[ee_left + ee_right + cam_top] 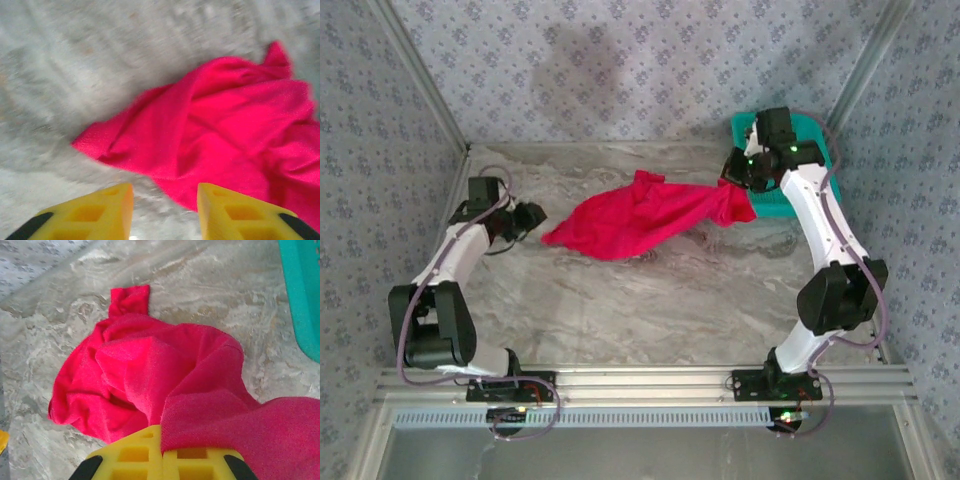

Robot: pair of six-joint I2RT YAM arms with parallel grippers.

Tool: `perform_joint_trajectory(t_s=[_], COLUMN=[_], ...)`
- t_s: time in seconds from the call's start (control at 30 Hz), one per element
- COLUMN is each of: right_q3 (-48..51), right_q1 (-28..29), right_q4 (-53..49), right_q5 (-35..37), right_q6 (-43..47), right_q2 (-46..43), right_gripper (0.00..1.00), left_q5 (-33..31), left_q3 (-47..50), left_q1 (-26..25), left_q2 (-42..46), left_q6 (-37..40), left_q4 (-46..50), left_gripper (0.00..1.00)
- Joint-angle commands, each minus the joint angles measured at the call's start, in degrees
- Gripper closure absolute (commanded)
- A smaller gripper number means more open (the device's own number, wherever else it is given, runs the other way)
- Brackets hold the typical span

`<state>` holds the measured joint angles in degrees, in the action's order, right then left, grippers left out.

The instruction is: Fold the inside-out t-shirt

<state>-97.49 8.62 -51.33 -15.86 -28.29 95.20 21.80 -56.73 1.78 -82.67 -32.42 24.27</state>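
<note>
Top external view is showing the inside-out t-shirt (pixel 640 222) lying bunched near the middle of the marbled table (pixel 620 310), with its right end being held up toward the teal basket (pixel 817 135) in the far right corner. The right gripper (pixel 732 183) is clamping that end just in front of the basket, so the cloth is hanging in a sagging band from the gripper down to the tabletop. In the right wrist view the yellow fingers (pixel 135 455) are pressing together with a thick fold of red cloth pinched between them. The rest of the shirt is spilling away in loose folds, with one narrow flap pointing toward the far wall. The left gripper (pixel 534 222) is hovering just beside the shirt's left tip, apart from it. In the left wrist view its jaws are standing apart with bare table showing between them, and the crumpled red edge is lying just beyond the fingertips.
</note>
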Motion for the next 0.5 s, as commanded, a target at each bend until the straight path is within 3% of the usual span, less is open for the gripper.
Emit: perform_joint_trajectory(t_s=[0.0,0.1,0.27,0.47], right_q3=[0.1,-0.3,-0.9,-1.2], right_q1=[0.2,0.6,0.7,0.5], right_q4=[3.6,3.6,3.2,3.1], right_q5=[-0.9,-1.4,-2.1,-2.8], right_q6=[-0.7,-0.7,-0.6,-0.4], right_q2=[-1.0,-0.2,0.3,0.4], right_gripper=[1.0,1.0,1.0,1.0], left_q5=[-6.4,-8.9,-11.3,-16.4], left_q3=[-1.3,-2.7,-1.9,-3.7], left_q1=[-3.6,-7.5,-8.3,-8.9], left_q2=[1.4,-1.1,-5.1,-9.9], left_q6=[2.4,4.0,3.7,6.4], left_q4=[0.3,1.9,2.0,4.2], left_gripper=[0.57,0.55,0.55,0.67])
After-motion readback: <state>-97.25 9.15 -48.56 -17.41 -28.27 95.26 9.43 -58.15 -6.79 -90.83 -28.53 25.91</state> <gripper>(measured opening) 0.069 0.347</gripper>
